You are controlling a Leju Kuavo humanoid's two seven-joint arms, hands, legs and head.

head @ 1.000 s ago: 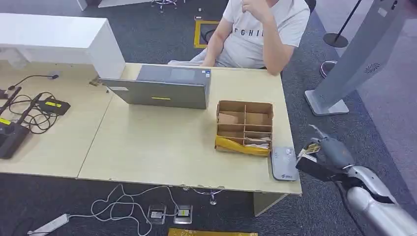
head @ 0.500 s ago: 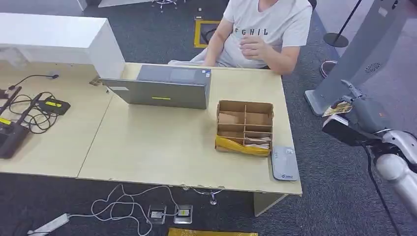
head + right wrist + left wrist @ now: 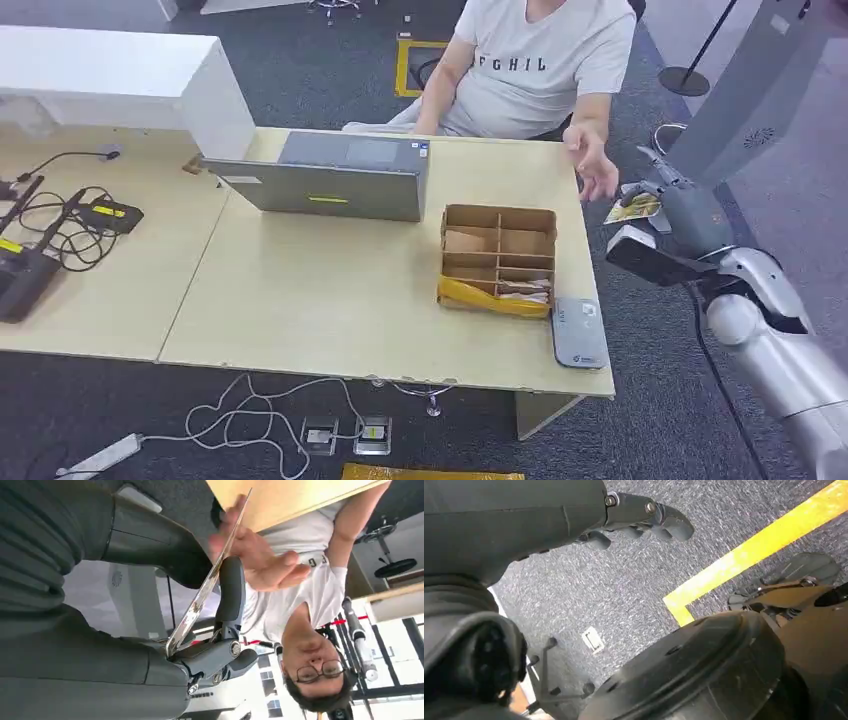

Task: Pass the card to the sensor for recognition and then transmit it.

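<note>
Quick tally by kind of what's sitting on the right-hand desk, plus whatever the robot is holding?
Laptop: 1
Cardboard divider box: 1
Grey sensor: 1
Card, held in the right hand off the desk's far right corner, near the person's hand: 1
Total: 4

"GHIL" on person's shirt (image 3: 545, 70)

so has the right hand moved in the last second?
Yes. The right hand with the card rose from beside the sensor at the desk's near corner toward the person's hand.
</note>
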